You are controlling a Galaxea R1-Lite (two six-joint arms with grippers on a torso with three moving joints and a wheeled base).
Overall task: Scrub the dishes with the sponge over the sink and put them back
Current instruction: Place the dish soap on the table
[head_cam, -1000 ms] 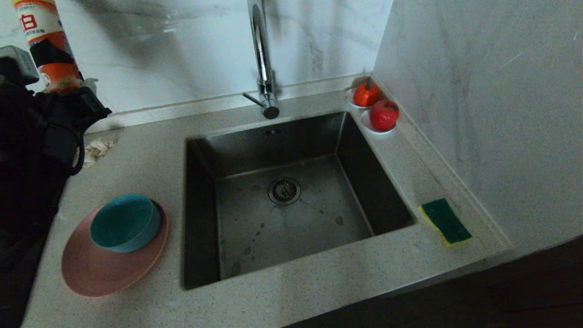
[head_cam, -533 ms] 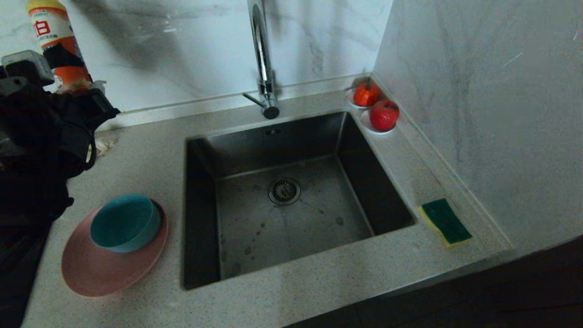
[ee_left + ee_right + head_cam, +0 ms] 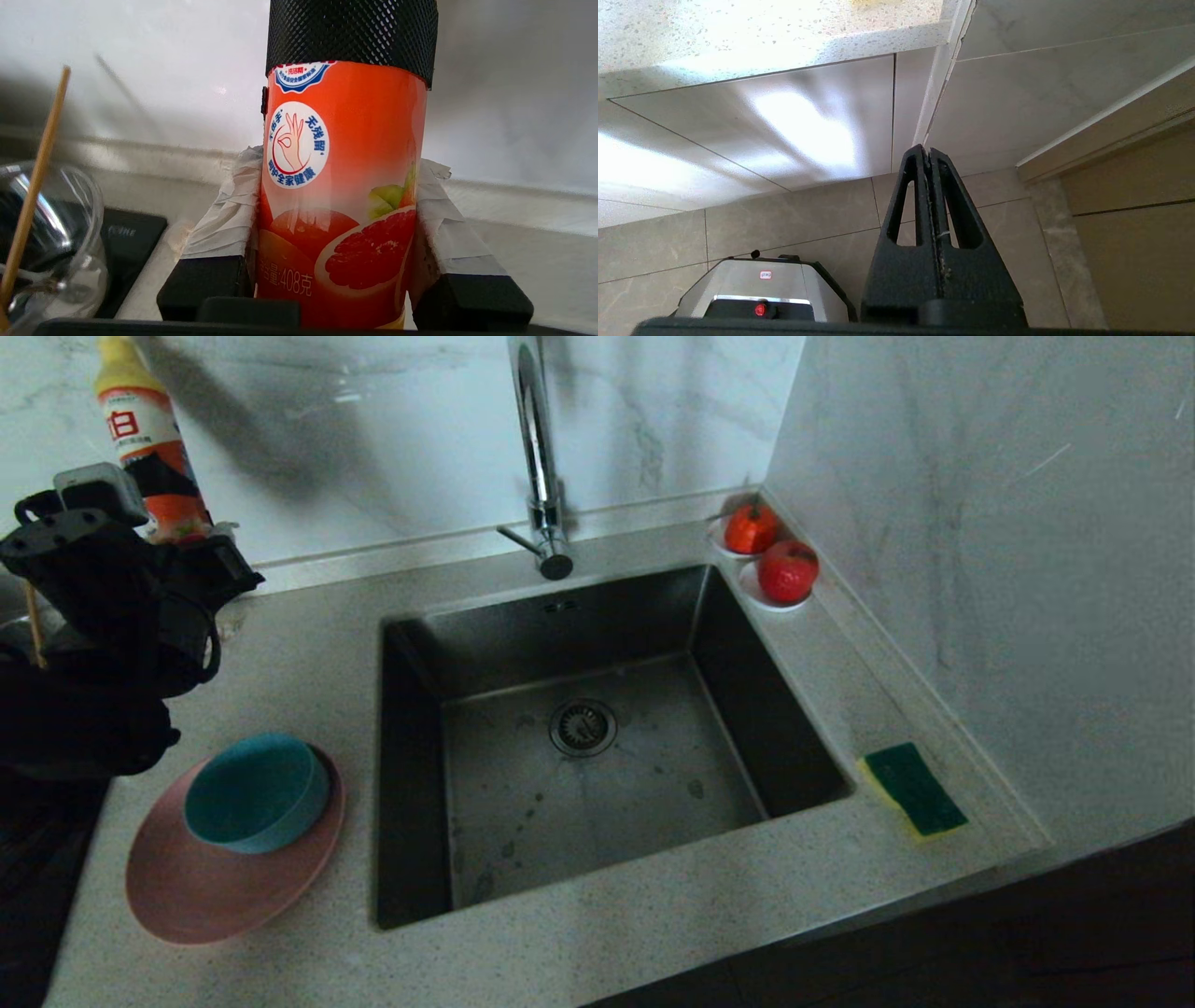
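At the back left corner of the worktop (image 3: 308, 653), the left pincer (image 3: 336, 224) is clamped about halfway open around an upright orange detergent bottle (image 3: 341, 196), its tape-wrapped fingers (image 3: 224, 219) pressed against either side of the bottle's lower body, below a black mesh sleeve (image 3: 350, 32) that wraps the middle of the bottle. In the head view the same bottle (image 3: 149, 448) stands up out of the dark mass of the left arm, close to the marble back wall (image 3: 373, 439). Just beside it, the left wrist view shows a clear glass jug (image 3: 51, 242) with a wooden chopstick (image 3: 35, 186) leaning in it. Nearer the front on that same side, the pink plate (image 3: 205, 887) lies flat on the worktop with the teal-blue bowl (image 3: 257, 793) sitting upright in it, toward its back edge; both are apart from the pincer. The sink (image 3: 579, 747) takes up the middle, its drain (image 3: 583, 726) in the centre of the basin floor and the chrome faucet (image 3: 537, 457) rising behind it. The sponge (image 3: 913, 789) lies green side up on the narrow strip of worktop to the right of the sink, near the front corner. Two small white saucers with red fruit (image 3: 770, 555) sit in the back right corner. The right pincer (image 3: 930, 158) hangs above worktop level, pointing at the tiled floor (image 3: 784, 224), its fingers pressed fully together with nothing between them.
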